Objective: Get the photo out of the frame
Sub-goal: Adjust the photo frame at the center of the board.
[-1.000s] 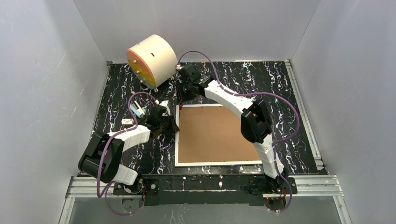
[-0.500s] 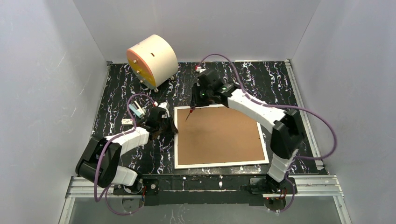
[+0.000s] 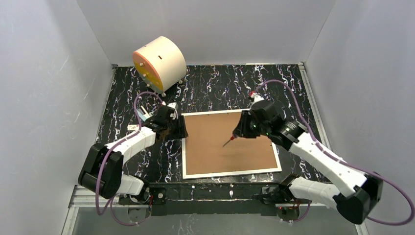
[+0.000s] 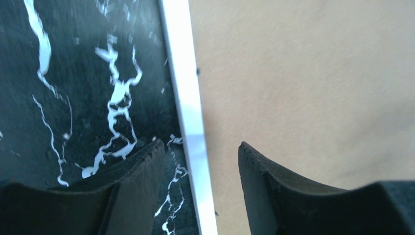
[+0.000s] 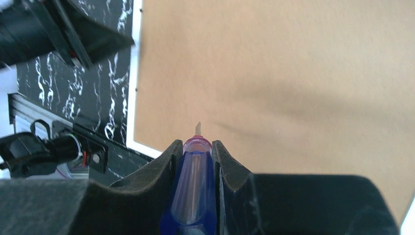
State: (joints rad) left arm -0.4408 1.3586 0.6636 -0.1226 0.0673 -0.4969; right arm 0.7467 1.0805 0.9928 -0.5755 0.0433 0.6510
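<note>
The frame (image 3: 185, 147) lies face down on the black marbled table, its brown back panel (image 3: 215, 142) facing up. The photo is hidden beneath that panel. My left gripper (image 3: 179, 128) is open at the frame's left side. In the left wrist view its fingers straddle the white frame edge (image 4: 188, 98), one over the table and one over the back panel (image 4: 303, 73). My right gripper (image 3: 240, 130) hovers over the panel's middle, shut on a blue-handled screwdriver (image 5: 195, 181) whose tip (image 3: 227, 143) points down at the board.
A cream cylinder with an orange face (image 3: 157, 63) stands at the far left corner. A small light blue item (image 3: 143, 115) and a small white block (image 3: 132, 127) lie left of the left arm. A metal rail (image 3: 220, 188) runs along the near edge.
The right arm swung from the frame's far left corner to over the panel's middle, carrying the screwdriver. The left gripper opened at the frame's left edge. The frame turned slightly.
</note>
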